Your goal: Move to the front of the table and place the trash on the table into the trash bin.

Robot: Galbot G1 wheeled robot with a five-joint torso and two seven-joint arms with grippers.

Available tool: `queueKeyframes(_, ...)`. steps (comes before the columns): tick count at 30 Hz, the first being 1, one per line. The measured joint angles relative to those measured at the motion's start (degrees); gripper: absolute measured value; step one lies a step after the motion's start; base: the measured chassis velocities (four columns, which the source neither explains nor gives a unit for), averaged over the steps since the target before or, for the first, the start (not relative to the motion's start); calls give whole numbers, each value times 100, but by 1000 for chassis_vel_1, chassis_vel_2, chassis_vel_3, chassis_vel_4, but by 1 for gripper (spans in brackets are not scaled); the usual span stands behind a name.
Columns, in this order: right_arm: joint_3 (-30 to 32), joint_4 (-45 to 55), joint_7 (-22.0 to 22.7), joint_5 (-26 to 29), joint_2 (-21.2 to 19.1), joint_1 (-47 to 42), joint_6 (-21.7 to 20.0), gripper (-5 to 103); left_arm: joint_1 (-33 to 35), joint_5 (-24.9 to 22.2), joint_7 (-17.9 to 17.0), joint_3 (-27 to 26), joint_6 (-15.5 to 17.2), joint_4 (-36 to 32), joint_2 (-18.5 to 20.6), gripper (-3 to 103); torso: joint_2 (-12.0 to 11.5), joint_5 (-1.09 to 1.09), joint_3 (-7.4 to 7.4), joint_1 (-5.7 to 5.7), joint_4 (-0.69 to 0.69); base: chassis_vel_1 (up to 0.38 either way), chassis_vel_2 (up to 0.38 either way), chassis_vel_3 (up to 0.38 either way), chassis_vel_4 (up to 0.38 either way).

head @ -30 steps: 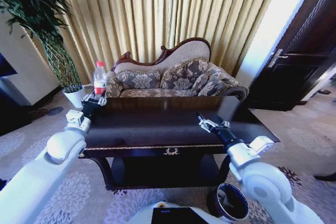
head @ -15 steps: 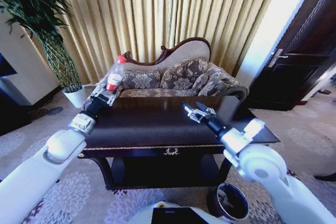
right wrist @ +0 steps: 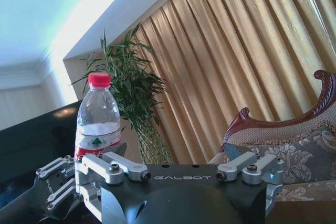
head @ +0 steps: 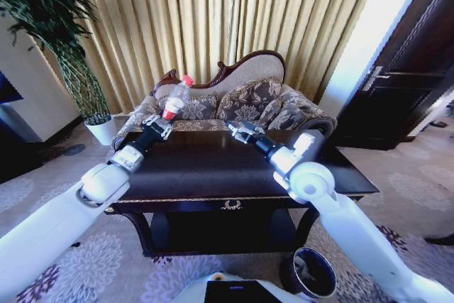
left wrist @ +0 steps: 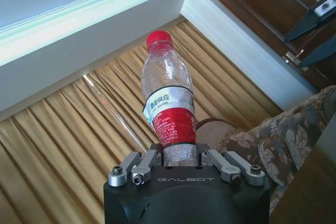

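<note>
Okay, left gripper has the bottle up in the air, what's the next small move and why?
Probably swing the left gripper toward the right one to hand the bottle over: it is shut on the bottle above the table, and the bin sits on the floor at the robot's right.

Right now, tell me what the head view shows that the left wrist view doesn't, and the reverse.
Head view alone: most of the table, the trash bin on the floor, the potted plant, and the right pincer raised over the table. Left wrist view alone: the bottle's label print close up. Both: the left pincer shut on the bottle, curtains, sofa.
</note>
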Motion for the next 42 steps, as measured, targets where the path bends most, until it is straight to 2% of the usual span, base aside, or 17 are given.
queueKeyframes(4,-54,-63,0,-3,4,115,0,100,-256,-20,-24,262,89,-4,-33,28,0,0,0,0,0,0,0,0,0)
queueKeyframes(6,-86,-116,0,1,1,254,5,100,-631,-44,-90,653,134,-7,-74,28,0,0,-1,0,1,0,0,0,0)
queueKeyframes(11,-114,-128,-10,-1,30,382,18,100,-1092,-110,-189,1156,221,-13,-148,28,0,0,-1,0,0,0,0,0,0)
queueKeyframes(18,-147,-188,-15,-41,183,509,21,100,-1413,-118,-223,1546,274,21,-179,28,0,0,-1,-1,2,0,0,0,0)
queueKeyframes(25,-232,-247,-18,-155,280,660,28,100,-1901,-145,-265,2181,292,99,-204,28,1,0,-1,-1,1,0,0,0,0)
queueKeyframes(42,-150,-161,-30,-261,284,567,33,100,-2572,-396,-352,3027,464,70,-500,28,1,1,-1,0,0,0,0,0,0)
